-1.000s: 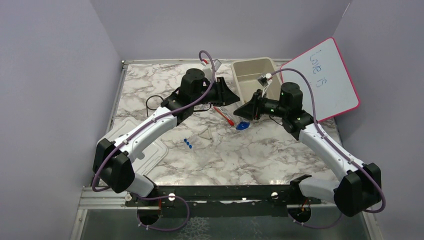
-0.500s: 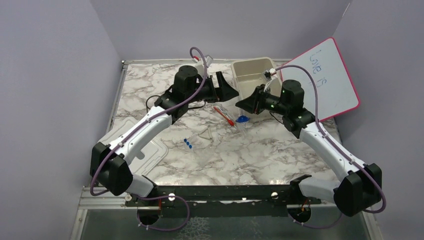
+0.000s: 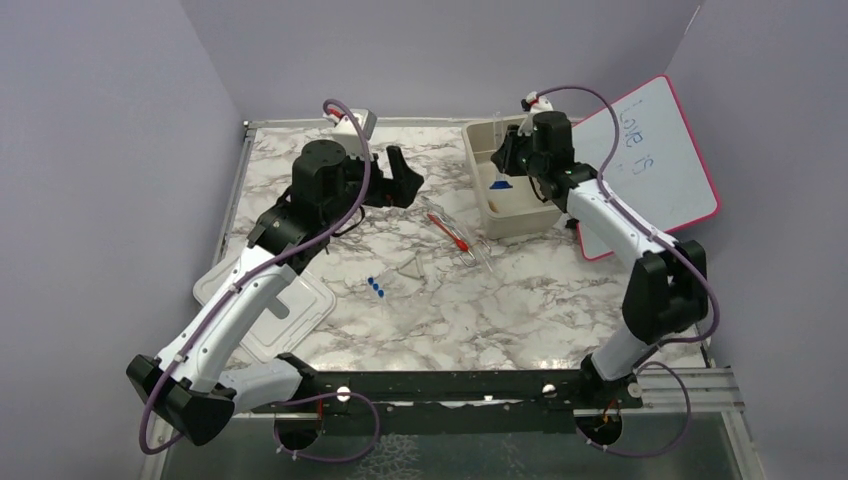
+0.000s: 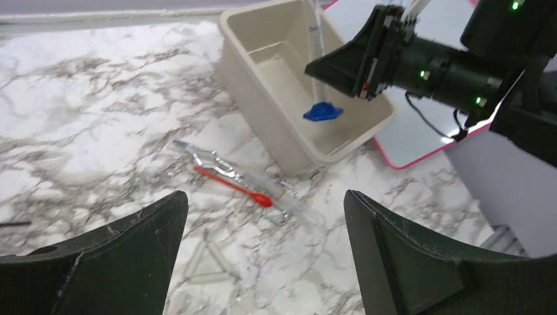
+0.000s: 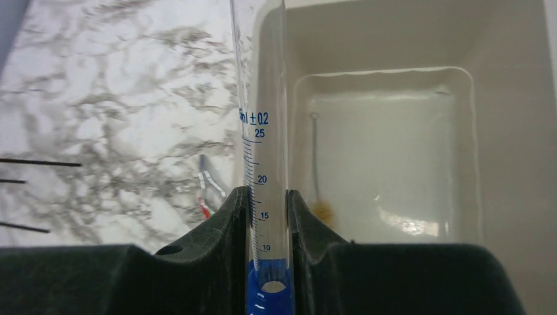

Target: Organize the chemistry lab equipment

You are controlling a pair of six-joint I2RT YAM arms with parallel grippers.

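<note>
Right claw (image 5: 266,197) closed on blue hexagonal-based cylinder (image 4: 322,112), lifted off table centre, now hanging over beige tub (image 3: 520,222) at 1 o'clock: drop-in likely next. Left claw (image 3: 398,176), jaws newly spread, empty, withdrawn toward 11 o'clock. Red-tipped dropper (image 3: 448,231) waits at centre.

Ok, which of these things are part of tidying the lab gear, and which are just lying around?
Part of the job:
- graduated cylinder, held in the right fingers over the tub
- red-tipped dropper
- metal wire clamp
- blue-capped tubes
- wire brush, already in the tub

Not lab gear:
- beige tub
- white lid
- pink-framed whiteboard
</note>
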